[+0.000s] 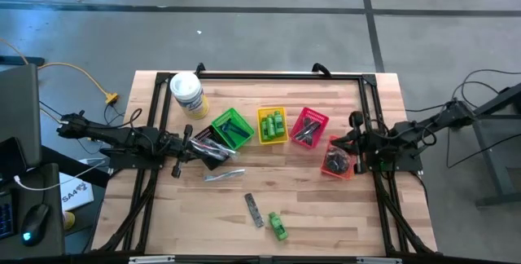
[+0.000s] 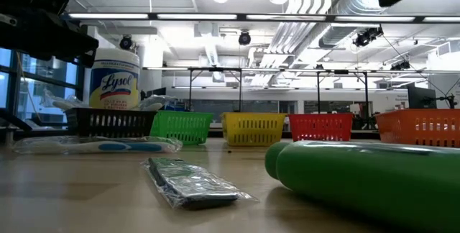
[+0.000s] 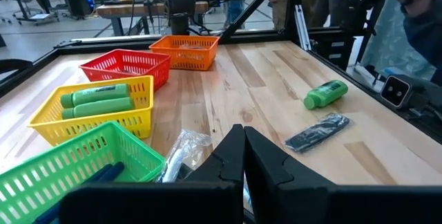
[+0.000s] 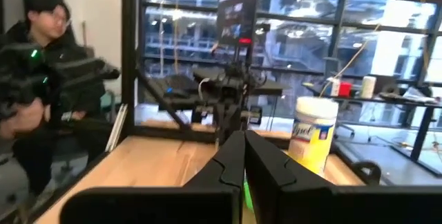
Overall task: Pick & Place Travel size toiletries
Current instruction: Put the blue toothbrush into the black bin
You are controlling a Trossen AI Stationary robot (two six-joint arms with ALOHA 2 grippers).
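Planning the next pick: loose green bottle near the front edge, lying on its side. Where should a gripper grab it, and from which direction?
Grip the green bottle across the middle of its round body, coming straight down from above. It lies flat on the bare table, so the sides are open. The wrapped dark comb sits close on one side; set the fingers across the bottle's width, clear of it.

The table [image 1: 326,207] is pale wood planks with a smooth, faintly satin finish. The coloured baskets [image 1: 273,125] are slotted plastic. The green bottle [image 3: 326,93] is glossy plastic; the comb [image 3: 318,131] at its 10 o'clock lies in crinkled clear film.
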